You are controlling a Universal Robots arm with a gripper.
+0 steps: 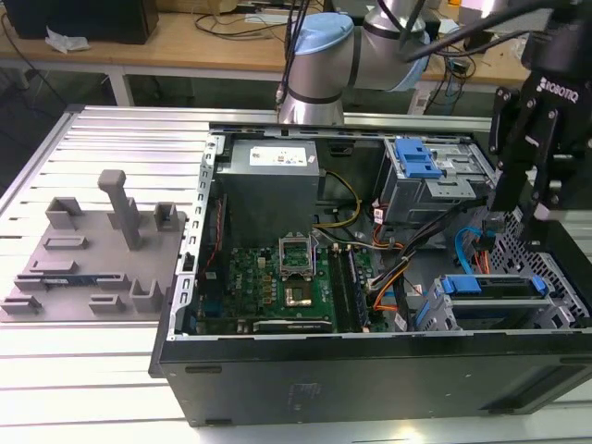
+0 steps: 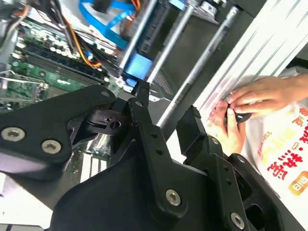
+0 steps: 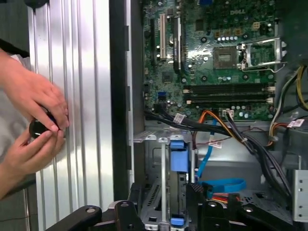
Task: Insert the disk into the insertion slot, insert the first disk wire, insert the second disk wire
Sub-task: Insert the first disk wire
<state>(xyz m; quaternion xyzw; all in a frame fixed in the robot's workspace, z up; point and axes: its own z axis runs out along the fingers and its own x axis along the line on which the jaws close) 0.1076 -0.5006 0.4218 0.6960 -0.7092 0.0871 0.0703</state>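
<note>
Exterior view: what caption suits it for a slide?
Open gripper hangs over the opened computer case, near the blue-framed disk in its grey bay.

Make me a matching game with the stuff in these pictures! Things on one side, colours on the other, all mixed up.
Things:
1. motherboard
2. second disk wire
3. gripper
4. plastic tray beside the computer

Colours:
A. black
B. green
C. bright blue
D. grey

Pairs: 1-B, 2-C, 3-A, 4-D
</note>
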